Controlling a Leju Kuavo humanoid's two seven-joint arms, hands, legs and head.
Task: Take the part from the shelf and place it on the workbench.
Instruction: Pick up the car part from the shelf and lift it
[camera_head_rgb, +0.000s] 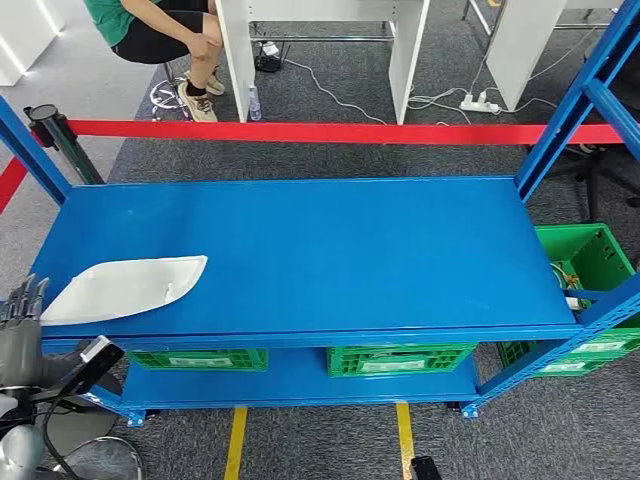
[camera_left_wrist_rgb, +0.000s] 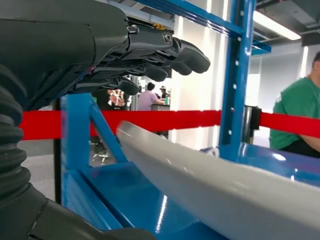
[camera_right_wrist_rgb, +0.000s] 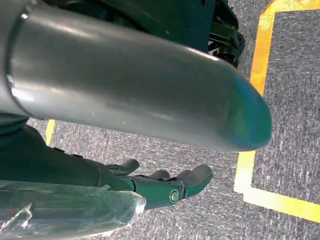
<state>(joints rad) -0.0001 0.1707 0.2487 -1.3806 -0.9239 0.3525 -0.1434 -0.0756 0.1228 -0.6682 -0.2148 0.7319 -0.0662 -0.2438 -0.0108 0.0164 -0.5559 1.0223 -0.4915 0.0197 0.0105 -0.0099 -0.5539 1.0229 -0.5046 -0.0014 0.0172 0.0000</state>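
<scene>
1. Left hand (camera_head_rgb: 21, 330) sits at the far left, just off the front corner of the blue shelf (camera_head_rgb: 340, 250), fingers straight and pointing away from the robot. In the left wrist view the fingers (camera_left_wrist_rgb: 166, 57) are extended together above the part, thumb low; nothing is gripped, hand apart from the part.
2. White part (camera_head_rgb: 128, 288), flat and tapered to a point toward the right, lies on the left front of the shelf's upper board, its left end reaching the front edge near the left hand. The left wrist view shows it as a pale curved slab (camera_left_wrist_rgb: 226, 185) crossing under the fingers.
3. Green crates (camera_head_rgb: 396, 358) stand on the lower shelf under the upper board; another green crate (camera_head_rgb: 589, 262) sits beyond the right end.
4. Red barrier tape (camera_head_rgb: 340, 132) runs behind the shelf; a seated person (camera_head_rgb: 162, 35) is behind it, upper left.
5. Right hand (camera_right_wrist_rgb: 170, 185) hangs over grey carpet with yellow floor lines (camera_right_wrist_rgb: 260, 65); fingers nearly straight, apparently empty, though the thumb side is poorly seen.
</scene>
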